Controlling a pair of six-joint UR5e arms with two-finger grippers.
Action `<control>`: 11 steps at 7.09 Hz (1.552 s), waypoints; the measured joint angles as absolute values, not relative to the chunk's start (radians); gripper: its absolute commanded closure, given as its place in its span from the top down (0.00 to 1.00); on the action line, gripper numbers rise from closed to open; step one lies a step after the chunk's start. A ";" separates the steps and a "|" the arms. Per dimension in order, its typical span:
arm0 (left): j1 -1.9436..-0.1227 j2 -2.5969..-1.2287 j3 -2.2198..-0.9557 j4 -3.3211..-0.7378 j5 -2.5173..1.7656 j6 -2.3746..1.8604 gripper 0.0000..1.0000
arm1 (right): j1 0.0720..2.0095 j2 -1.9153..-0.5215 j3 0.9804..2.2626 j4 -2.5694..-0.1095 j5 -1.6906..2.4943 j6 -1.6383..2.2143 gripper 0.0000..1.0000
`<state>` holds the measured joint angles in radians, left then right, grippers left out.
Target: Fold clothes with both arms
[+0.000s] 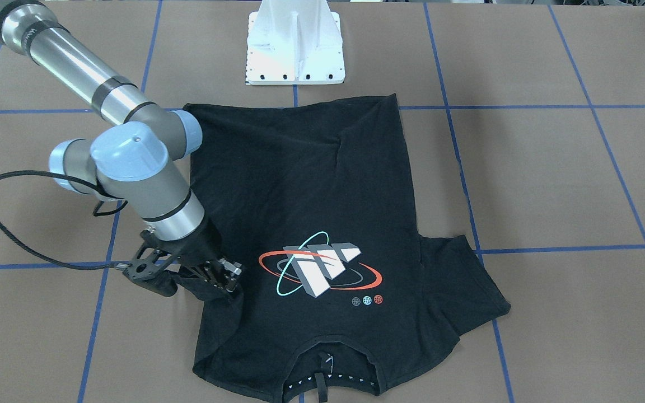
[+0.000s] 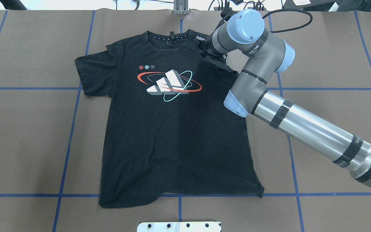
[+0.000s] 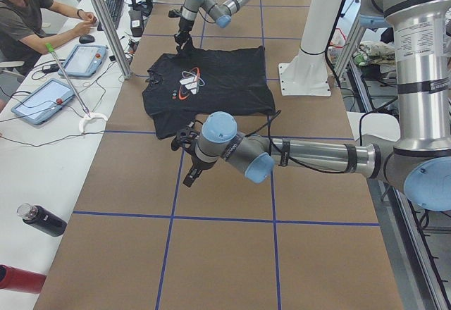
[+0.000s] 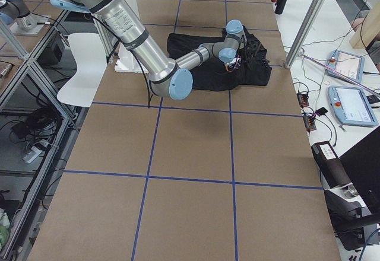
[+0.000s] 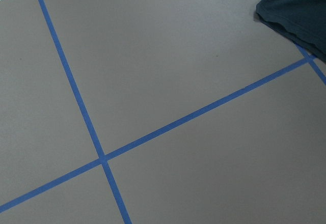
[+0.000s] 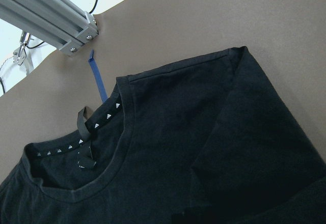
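Lying flat and face up on a brown table crossed by blue tape lines, a black T-shirt has its collar toward the edge far from the robot. Its chest print shows three slanted grey-white blocks ringed by a red and a cyan ellipse, with three small round dots beside it. Small white triangles line the inside of the collar. The right gripper is pinched on the sleeve on the robot's right, bunching the cloth. Lettering on that arm's black band is too small to read. The left gripper hangs over the table off to the shirt's other side; its fingers are spread.
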<state>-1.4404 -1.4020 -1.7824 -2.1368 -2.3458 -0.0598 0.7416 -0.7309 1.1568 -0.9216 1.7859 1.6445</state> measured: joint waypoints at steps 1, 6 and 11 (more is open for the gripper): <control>-1.440 -1.402 -1.782 -2.137 -2.346 -0.060 1.00 | 0.715 -0.709 1.125 -0.921 1.741 1.645 0.22; -1.398 -1.509 -1.745 -2.145 -2.345 -0.187 1.00 | 0.677 -0.670 1.111 -0.930 1.675 1.648 1.00; -1.204 -1.945 -1.411 -2.204 -2.335 -0.521 0.84 | 0.666 -1.056 1.721 -1.052 1.812 1.651 1.00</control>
<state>-1.2045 -1.9447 -1.4109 -2.2038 -2.3348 -0.5214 0.6656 -1.0556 1.7209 -1.0516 1.8121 1.6506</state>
